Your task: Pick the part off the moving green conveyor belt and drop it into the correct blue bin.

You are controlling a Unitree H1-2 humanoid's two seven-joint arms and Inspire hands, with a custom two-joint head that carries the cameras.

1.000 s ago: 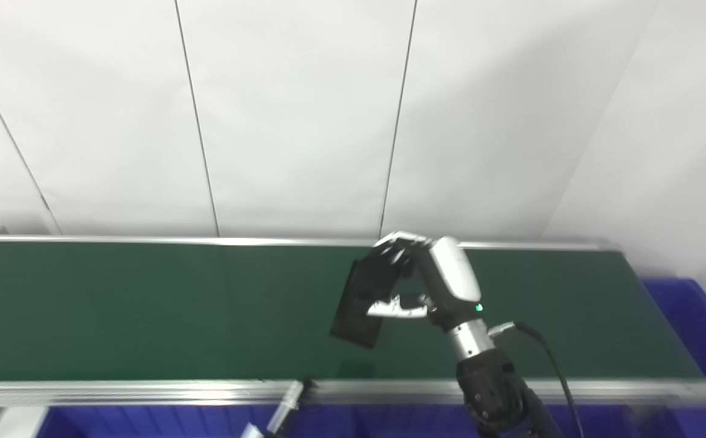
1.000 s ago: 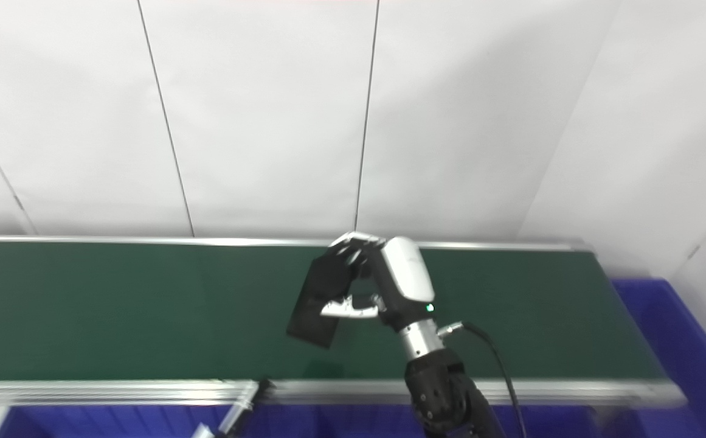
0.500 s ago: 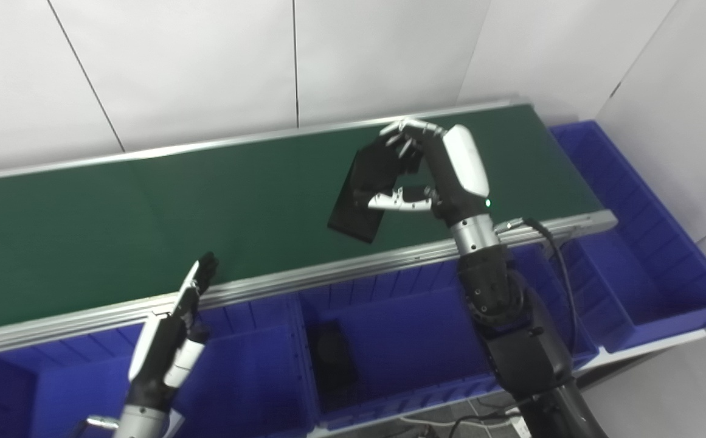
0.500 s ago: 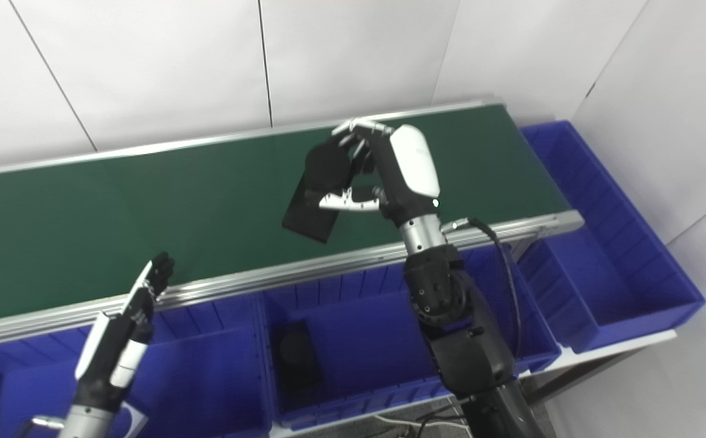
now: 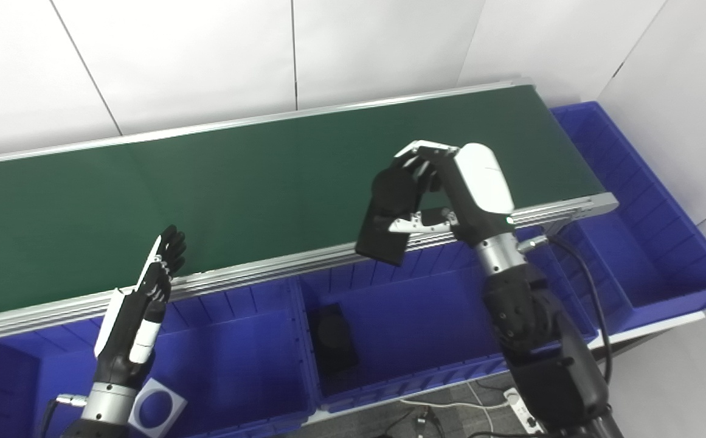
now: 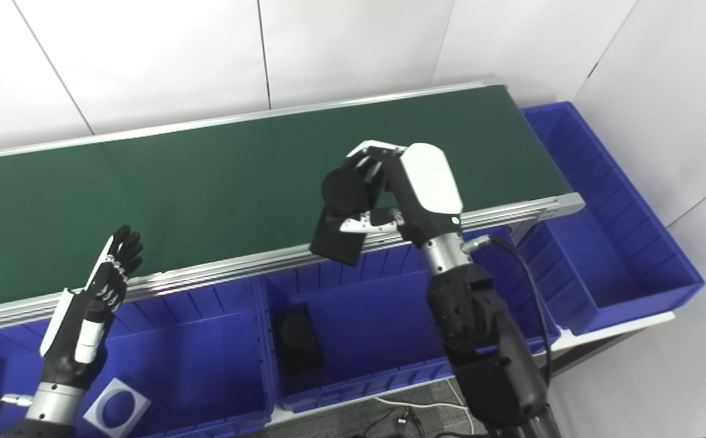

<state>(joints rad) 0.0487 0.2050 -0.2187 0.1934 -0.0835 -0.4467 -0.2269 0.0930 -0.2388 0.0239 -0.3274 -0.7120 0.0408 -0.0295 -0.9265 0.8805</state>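
My right hand [image 5: 450,194] is shut on a flat black part [image 5: 386,216] with a round boss, and holds it in the air over the near rail of the green conveyor belt [image 5: 207,182], above the middle blue bin [image 5: 413,322]. That bin holds another black part [image 5: 331,337] at its left side. My left hand [image 5: 146,292] is open, fingers straight up, in front of the belt's near rail, over the left blue bin [image 5: 231,359], and holds nothing.
A white square piece with a round hole [image 5: 157,404] lies in the left blue bin. A third blue bin [image 5: 644,243] stands at the belt's right end. White wall panels rise behind the belt. Cables lie on the floor below the bins.
The camera tilted down, bringing the bins and my left hand into view. My right hand has carried the black part from over the belt toward me, to the near rail above the middle bin.
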